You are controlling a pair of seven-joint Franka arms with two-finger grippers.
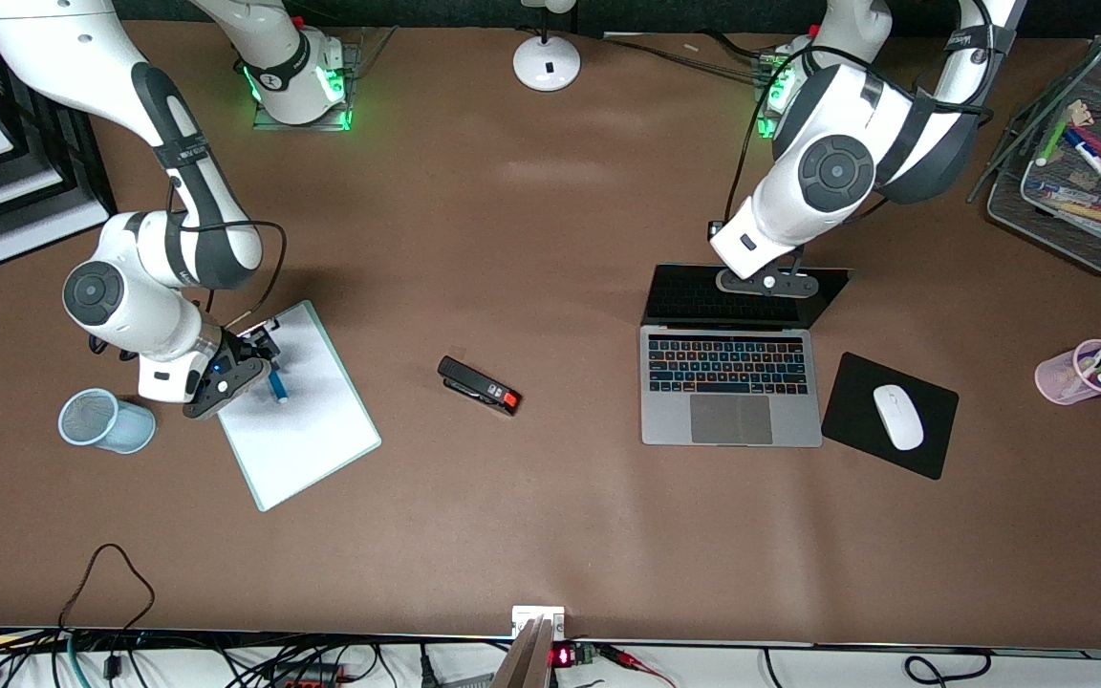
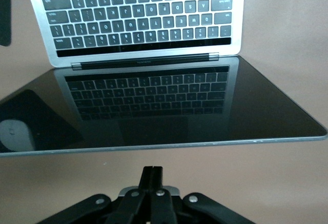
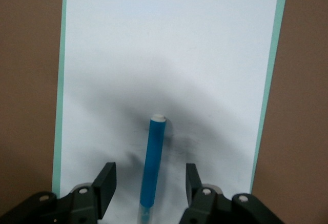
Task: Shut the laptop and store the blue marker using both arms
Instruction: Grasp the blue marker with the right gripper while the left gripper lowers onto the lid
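The laptop (image 1: 665, 420) lies open on the table, its black screen (image 1: 694, 296) tilted back. It fills the left wrist view (image 2: 154, 106). My left gripper (image 1: 768, 282) is shut and empty, over the table right at the lid's top edge (image 2: 152, 171). The blue marker (image 1: 277, 385) lies on a white board (image 1: 312, 430) near the right arm's end. My right gripper (image 1: 264, 368) is open and low over the marker. In the right wrist view the marker (image 3: 154, 152) lies between the fingers of the gripper (image 3: 149, 170), touching neither.
A black stapler (image 1: 479, 385) lies mid-table. A white mouse (image 1: 897, 417) sits on a black pad (image 1: 856, 382) beside the laptop. A blue mesh cup (image 1: 101, 420) stands by the board. A pink pen cup (image 1: 1076, 377) and a mesh tray (image 1: 1019, 205) of markers are at the left arm's end.
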